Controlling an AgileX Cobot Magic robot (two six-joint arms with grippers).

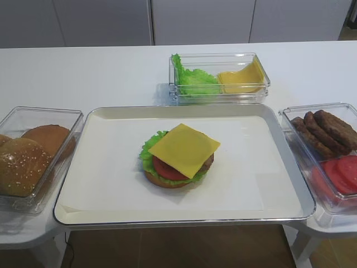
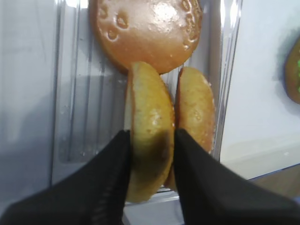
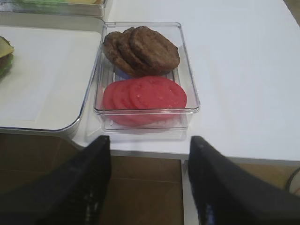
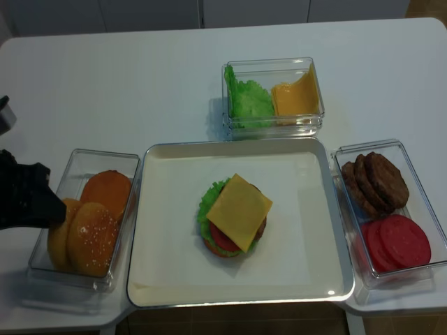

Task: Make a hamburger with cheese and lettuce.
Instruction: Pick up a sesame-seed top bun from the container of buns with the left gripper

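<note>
In the left wrist view the left gripper (image 2: 151, 140) has its two black fingers (image 2: 112, 164) spread just wide enough to flank a bun (image 2: 150, 140) standing on edge in the clear bun bin (image 2: 70, 117). Both pads sit against the bun's faces, though whether they press it firmly cannot be told. A second upright bun (image 2: 197, 112) stands just beside it, and a flat glossy bun (image 2: 145, 33) lies beyond. From the realsense overhead view, the left arm (image 4: 24, 195) reaches in at the bin's left edge. The right gripper (image 3: 150, 173) hovers off the table's edge with its fingers (image 3: 93, 173) set well apart — holding nothing — facing a clear bin of brown patties (image 3: 143, 49) and tomato slices (image 3: 145, 96). The hamburger (image 1: 178, 156) sits near the middle of the white tray (image 1: 100, 184), without a top bun: a tan bun base, the lettuce (image 1: 149, 148) frilling out on its left, a red tomato slice, a brown patty, and the cheese (image 1: 184, 148) lying flat on top — a bright yellow square, its corners overhanging. Behind the tray, a clear bin holds loose green leaves (image 1: 192, 81) and spare yellow slices (image 1: 242, 78).
</note>
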